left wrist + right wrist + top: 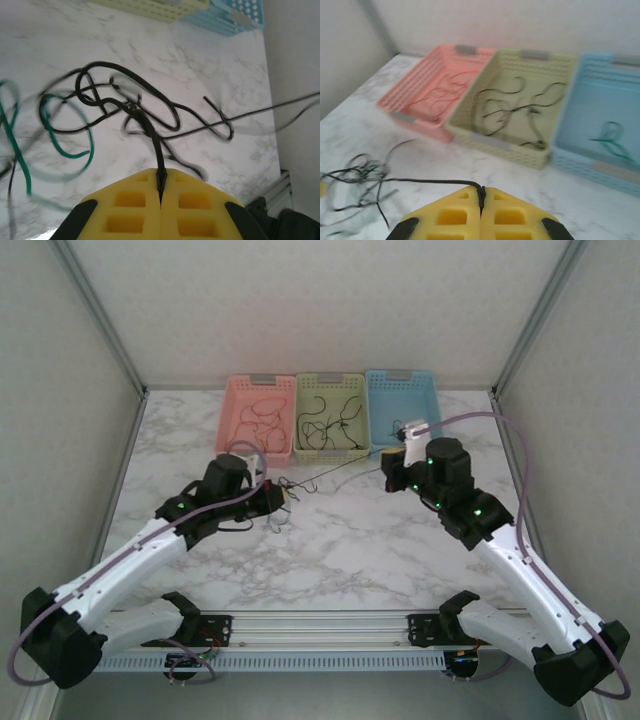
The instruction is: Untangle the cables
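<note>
A tangle of thin black cables (130,107) with a green cable (67,145) hangs above the marble table in front of my left gripper (161,176), which is shut on a black cable. My right gripper (481,192) is shut on another black cable (420,181) that runs left to the same tangle (357,177). From above, that black cable (335,472) stretches taut between the left gripper (280,496) and the right gripper (392,460).
Three baskets stand at the back: pink (232,420) with red cables, yellow-green (300,420) with black cables, blue (428,405) with a green cable (610,137). The grey walls close in on both sides.
</note>
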